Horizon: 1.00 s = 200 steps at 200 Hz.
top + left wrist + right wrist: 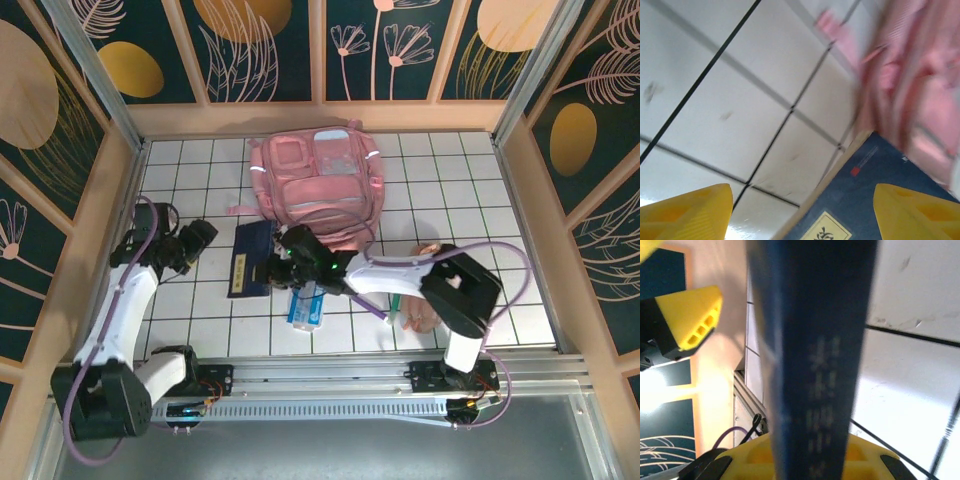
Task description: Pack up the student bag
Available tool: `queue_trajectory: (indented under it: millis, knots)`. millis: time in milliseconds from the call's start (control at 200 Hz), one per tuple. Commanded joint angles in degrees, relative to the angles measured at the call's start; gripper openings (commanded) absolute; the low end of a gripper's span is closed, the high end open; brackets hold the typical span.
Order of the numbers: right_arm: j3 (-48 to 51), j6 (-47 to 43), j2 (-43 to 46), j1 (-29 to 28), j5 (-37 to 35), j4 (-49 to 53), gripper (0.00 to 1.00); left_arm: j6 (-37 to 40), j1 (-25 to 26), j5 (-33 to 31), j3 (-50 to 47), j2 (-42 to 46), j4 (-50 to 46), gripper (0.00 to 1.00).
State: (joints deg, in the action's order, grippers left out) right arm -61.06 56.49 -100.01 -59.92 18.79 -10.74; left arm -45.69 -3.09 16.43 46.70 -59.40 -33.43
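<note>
Dark-blue book [810, 340] fills the middle of the right wrist view, its spine blurred and running top to bottom, with yellow fingers [750, 460] showing on both sides of it at the lower edge. They look closed on the book's edge, though the spine hides the contact itself.

From above, a metal rail [330, 378] crosses the bottom of the frame and carries both arm bases. Just beyond it lies a small white-and-blue item [307, 305] on the tiles, and at lower right a peach-pink pouch [425, 318] sits partly under the right arm. The right gripper [283, 270] reaches across to centre frame and meets the right edge of the book [250, 258]. The left gripper [200, 238] hangs just left of the book, not touching it. In its own view the left gripper [802, 215] has its jaws spread wide, one yellow fingertip in each lower corner, with the book's cover [880, 200] below and between them.

The table [450, 210] is white tile with a dark grid – glossy, with glare near the lower left of the left wrist view [715, 100].

Farther up, the student bag [315, 180] lies flat at upper centre, pockets up, just beyond the book; it is a pink blur [920, 90] at the right of the left wrist view.

Pale wooden walls [260, 50] box in the table – dark teal panels with gold discs and pink line-drawn plants.
</note>
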Motion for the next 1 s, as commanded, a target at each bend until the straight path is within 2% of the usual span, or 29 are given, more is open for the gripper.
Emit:
queue_trajectory:
  millis: [0, 75, 120, 195, 265, 345, 460, 505, 556, 706, 826, 911, 996]
  knots:
    - [1.13, -12.26, 8.31, 5.04, 2.86, 12.97, 0.00, 3.51, 1.65, 4.57, 1.74, 3.90, 4.28, 0.77]
    - [1.53, -18.01, 13.85, 9.73, 4.45, 21.08, 0.00, 4.06, 6.34, 3.01, 4.32, 3.62, 6.33, 0.84]
    - [1.11, -21.70, 17.10, 13.27, 5.29, 26.25, 0.00, 5.41, 9.55, 1.88, 6.00, 2.39, 7.04, 0.85]
    - [-0.44, -27.21, 21.20, 20.14, 7.64, 34.83, 0.00, 7.54, 13.88, 0.84, 8.24, -0.26, 8.73, 0.79]
    - [-2.75, -30.98, 23.01, 27.05, 9.71, 42.46, 0.00, 12.22, 19.65, -3.02, 11.52, -2.90, 9.72, 0.77]
    - [-6.10, -35.13, 24.45, 34.70, 6.32, 50.70, 0.00, 19.51, 27.30, -9.89, 15.46, -6.17, 10.83, 0.76]
    - [-7.76, -37.35, 27.43, 45.58, 1.08, 55.29, 0.00, 30.74, 34.30, -7.21, 18.47, -11.25, 15.67, 0.65]
    - [-7.99, -37.33, 28.71, 49.64, -0.14, 55.69, 0.00, 36.24, 36.70, -5.93, 18.94, -13.33, 17.41, 0.51]
    - [-8.02, -37.49, 30.22, 52.92, -0.67, 55.55, 0.00, 42.80, 39.36, -5.42, 19.97, -15.73, 17.66, 0.52]
    - [-6.13, -36.64, 34.49, 58.30, -1.50, 53.14, 0.00, 62.73, 45.21, -4.25, 24.06, -24.93, 13.34, 0.64]
    - [-4.72, -34.05, 37.10, 59.97, -3.32, 52.79, 0.00, 75.66, 45.71, -0.41, 27.70, -31.60, 7.31, 0.61]
    - [-1.02, -31.85, 40.29, 60.01, -1.55, 50.09, 0.00, 82.99, 45.59, 2.55, 26.87, -32.41, 8.16, 0.61]
    - [1.28, -31.63, 41.73, 60.01, -1.29, 49.93, 0.00, 87.77, 45.57, 2.90, 25.69, -33.53, 9.76, 0.61]
